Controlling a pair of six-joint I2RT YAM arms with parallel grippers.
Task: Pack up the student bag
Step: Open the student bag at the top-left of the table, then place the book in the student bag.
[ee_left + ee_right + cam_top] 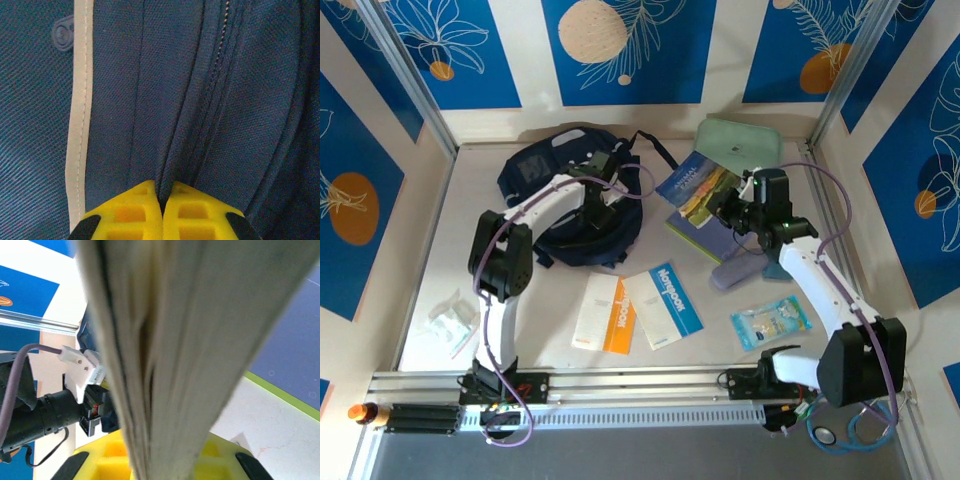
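The student bag [565, 205], a dark navy backpack, lies at the back left of the table. My left gripper [616, 190] rests on its right side. In the left wrist view the yellow fingers [135, 215] are shut, pinching a fold of navy fabric [150, 100] beside a zip line [220, 55] and a pale stripe [80, 125]. My right gripper [735, 212] is shut on a blue-covered book [695, 188], which it holds tilted above the table right of the bag. The book's page edges [190, 340] stand between the yellow fingers [107, 462].
A mint-green case [740, 140] lies at the back right. An orange-and-white notebook [600, 312] and a blue notebook [663, 305] lie at the front middle. A clear packet [770, 322], a lilac pouch [735, 270] and a crumpled plastic bag [450, 320] also lie on the table.
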